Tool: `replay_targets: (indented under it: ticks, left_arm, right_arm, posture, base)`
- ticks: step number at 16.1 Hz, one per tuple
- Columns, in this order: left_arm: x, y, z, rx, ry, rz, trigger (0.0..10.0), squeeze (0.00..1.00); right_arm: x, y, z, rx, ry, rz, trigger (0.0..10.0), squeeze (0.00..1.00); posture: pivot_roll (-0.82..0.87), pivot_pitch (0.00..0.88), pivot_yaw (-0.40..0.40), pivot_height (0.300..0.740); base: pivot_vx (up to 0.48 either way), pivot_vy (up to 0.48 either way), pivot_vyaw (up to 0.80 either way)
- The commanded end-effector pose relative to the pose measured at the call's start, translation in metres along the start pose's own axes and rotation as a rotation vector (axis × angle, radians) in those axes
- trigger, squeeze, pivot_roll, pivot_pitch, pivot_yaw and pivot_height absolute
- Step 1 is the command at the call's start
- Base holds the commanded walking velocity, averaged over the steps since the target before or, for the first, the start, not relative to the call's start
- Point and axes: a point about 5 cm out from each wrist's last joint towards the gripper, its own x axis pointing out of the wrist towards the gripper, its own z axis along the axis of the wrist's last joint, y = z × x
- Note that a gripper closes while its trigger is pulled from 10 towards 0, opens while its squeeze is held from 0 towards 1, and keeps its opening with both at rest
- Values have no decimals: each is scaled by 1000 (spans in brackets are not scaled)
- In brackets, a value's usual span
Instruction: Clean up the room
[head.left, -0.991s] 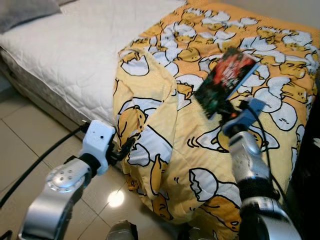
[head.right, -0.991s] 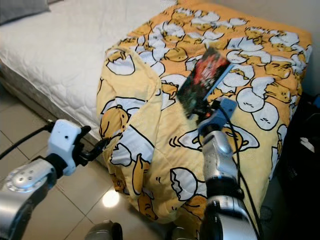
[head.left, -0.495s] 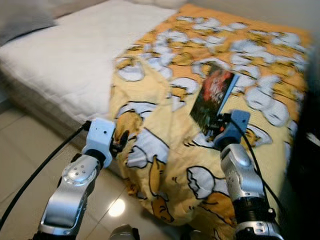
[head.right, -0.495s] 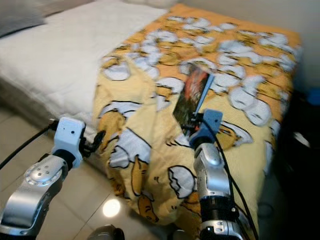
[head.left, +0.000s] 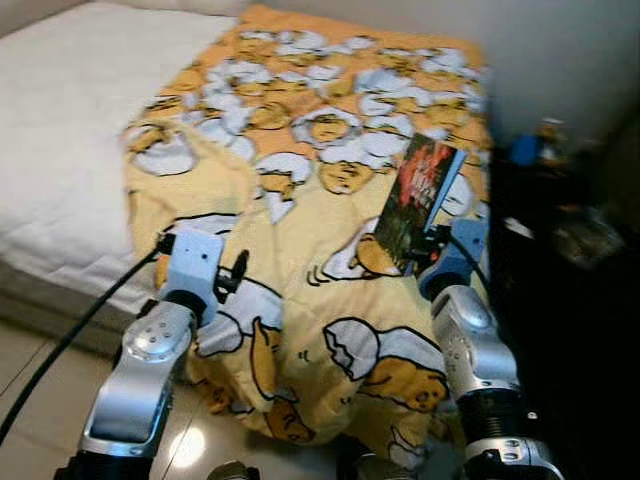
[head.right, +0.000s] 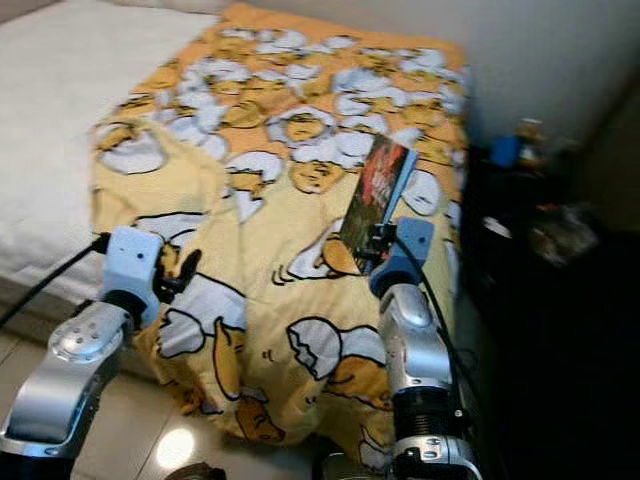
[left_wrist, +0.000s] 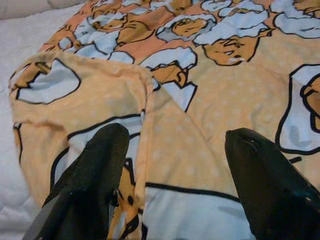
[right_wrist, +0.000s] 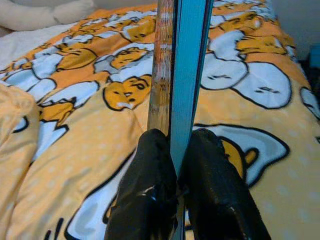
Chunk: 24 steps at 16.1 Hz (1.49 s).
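Over the bed's blanket (head.left: 330, 180), my right gripper (right_wrist: 176, 165) pinches a book (head.left: 420, 200) upright; my left gripper (left_wrist: 170, 175), at 9 o'clock from it, is spread wide.

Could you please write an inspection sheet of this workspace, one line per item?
Surface: bed with white mattress, partly covered by yellow egg-print blanket whose near edge hangs toward the tiled floor.
Job's things: book held upright above the blanket.
Clutter: small blurred items on the dark furniture beside the bed, too unclear to name.
Grippers: right hand shut on the book's lower edge; left hand open, over the blanket's folded corner, holding nothing.
Cables: black cable running along the left arm; another along the right wrist.
Surroundings: pale wall behind the bed.
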Motion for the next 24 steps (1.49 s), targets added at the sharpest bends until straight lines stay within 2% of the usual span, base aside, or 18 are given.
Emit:
replay_targets:
  ticks: [1,3,7,15,24]
  left_arm:
    - [1,2,2,8,-13,10,10000,0]
    - [3,1,4,11,-22,-3,10000,0]
    - [7,2,6,3,-29,1,10000,0]
    - [13,3,8,18,-32,-5,10000,0]
    - [15,5,9,16,-32,7,10000,0]
  right_arm:
    - [3,3,8,-4,-32,7,10000,0]
    - [3,5,8,16,-36,15,10000,0]
    - [2,11,4,13,-21,47,10000,0]
    - [4,8,4,9,-16,18,10000,0]
    - [7,9,4,3,-5,20,10000,0]
  posture:
    - [44,0,-43,740]
    - [46,0,-42,740]
    - [36,0,-27,740]
    - [31,0,-18,740]
    - [36,0,-23,740]
  base:
    - [0,0,-800]
    - [0,0,-800]
    - [0,127,0]
    - [0,255,0]
    - [0,263,-798]
